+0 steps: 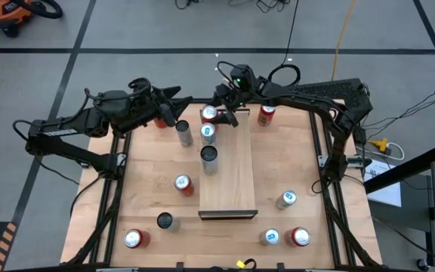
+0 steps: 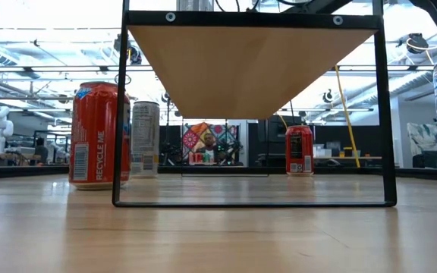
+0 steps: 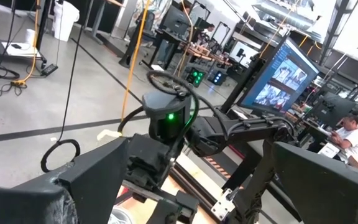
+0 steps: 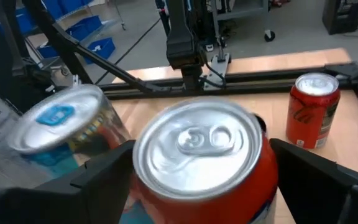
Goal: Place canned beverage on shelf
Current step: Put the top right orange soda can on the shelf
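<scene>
While the placement is finishing, task item: the red can (image 4: 201, 163) is standing upright at the far left corner of the shelf (image 1: 236, 174), close to its long edge.
Right gripper (image 1: 222, 113): it is straddling that can from the side, one finger on each side; the jaws are looking slack around it rather than clamped, so it is being treated as open.
Left gripper (image 1: 174, 112): it is waiting at the table's far left edge with its fingers spread wide and holding nothing.
Shelf load: three cans are sitting in a row along the left edge, namely the red can, a blue-topped can (image 1: 208, 133) just beside it and a dark-topped can (image 1: 210, 159) nearer the middle.
Risk 1: a finger is likely dragging the red can on retreat if the jaws are not clearing both sides; the cause is a lift begun too early.
Risk 2: the red can is sitting near the board's edge, so a sideways nudge is threatening to tip it off onto the tabletop (image 1: 149, 162).
Risk 3: the blue-topped can is standing close by, so a wide finger sweep is risking a knock.
Container state: the red can's tab is lying flat and unopened; its contents are not showing.
Other cans: a second red can (image 4: 314, 111) is standing upright on the tabletop, well apart.
</scene>
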